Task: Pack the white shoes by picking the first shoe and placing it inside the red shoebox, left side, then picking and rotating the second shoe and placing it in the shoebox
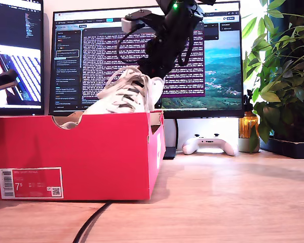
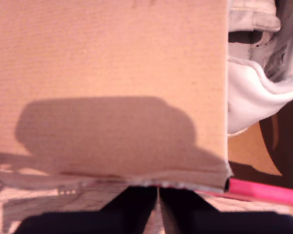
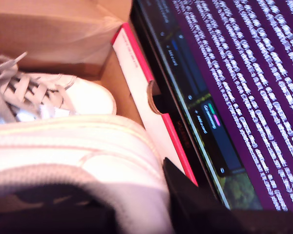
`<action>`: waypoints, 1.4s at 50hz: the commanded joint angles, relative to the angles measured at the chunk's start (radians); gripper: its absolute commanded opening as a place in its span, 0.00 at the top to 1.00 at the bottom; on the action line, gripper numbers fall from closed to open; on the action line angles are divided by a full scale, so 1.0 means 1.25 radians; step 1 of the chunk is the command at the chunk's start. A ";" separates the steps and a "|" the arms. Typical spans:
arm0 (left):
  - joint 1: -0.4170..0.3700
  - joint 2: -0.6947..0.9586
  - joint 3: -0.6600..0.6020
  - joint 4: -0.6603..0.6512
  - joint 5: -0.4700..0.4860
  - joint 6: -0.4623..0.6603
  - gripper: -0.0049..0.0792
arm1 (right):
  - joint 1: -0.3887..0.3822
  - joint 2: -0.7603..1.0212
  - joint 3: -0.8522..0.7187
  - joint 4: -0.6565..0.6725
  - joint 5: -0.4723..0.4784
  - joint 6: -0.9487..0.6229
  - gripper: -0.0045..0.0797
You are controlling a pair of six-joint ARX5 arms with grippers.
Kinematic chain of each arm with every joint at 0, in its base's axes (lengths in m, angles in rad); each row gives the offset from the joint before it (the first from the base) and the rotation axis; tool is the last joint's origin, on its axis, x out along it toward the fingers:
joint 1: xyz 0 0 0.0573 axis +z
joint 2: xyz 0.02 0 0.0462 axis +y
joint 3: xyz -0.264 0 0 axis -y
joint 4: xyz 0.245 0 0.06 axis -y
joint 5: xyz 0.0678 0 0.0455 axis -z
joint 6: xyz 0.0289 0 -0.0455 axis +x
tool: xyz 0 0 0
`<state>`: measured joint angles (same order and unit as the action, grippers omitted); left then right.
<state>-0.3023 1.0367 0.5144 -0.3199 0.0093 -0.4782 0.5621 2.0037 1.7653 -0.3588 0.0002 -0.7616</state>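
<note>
**Second sneaker held over the red shoebox**

The fingers [image 3: 185, 200] of my second gripper [image 1: 153, 72] are clamped on the heel end of the raised sneaker [image 1: 122, 93]. You see this shoe tilted, with its toe down toward the exterior view's left. Its heel is above the rim, and its lower part is hidden behind the near wall of the red shoebox [image 1: 91, 152].

The boxed sneaker [image 3: 83, 97] lies inside the box, laces up, near the far wall. Whether the two shoes touch cannot be told.

The fingers of my first gripper [image 2: 158, 200] are pressed together with only a thin seam between them, holding nothing. They face a flat brown cardboard panel [image 2: 107, 73] with a red edge [image 2: 263, 191]. A white sneaker shows beyond the panel, but you cannot tell which one.

The shoebox stands on the wooden desk [image 1: 233, 202] at the exterior view's left. Its white size label [image 1: 30, 182] is on the near wall, and there is a half-round notch [image 1: 67, 119] in the rim.

Behind the box stands a monitor [image 1: 218, 55]. A white game controller [image 1: 210, 144] lies well apart, to the exterior view's right.
</note>
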 commanded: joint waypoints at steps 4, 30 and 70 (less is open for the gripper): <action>-0.001 0.004 0.003 0.005 0.001 0.006 0.96 | 0.015 0.037 0.026 0.004 -0.006 -0.003 0.96; -0.001 0.004 0.003 0.005 0.001 0.006 0.96 | 0.027 0.058 0.026 0.000 0.030 -0.004 0.66; -0.001 0.004 0.003 0.003 0.007 0.006 0.96 | 0.115 0.058 0.204 -0.212 0.283 0.237 0.96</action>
<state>-0.3023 1.0367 0.5144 -0.3199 0.0120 -0.4782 0.6975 2.0792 2.0003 -0.6159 0.3511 -0.5316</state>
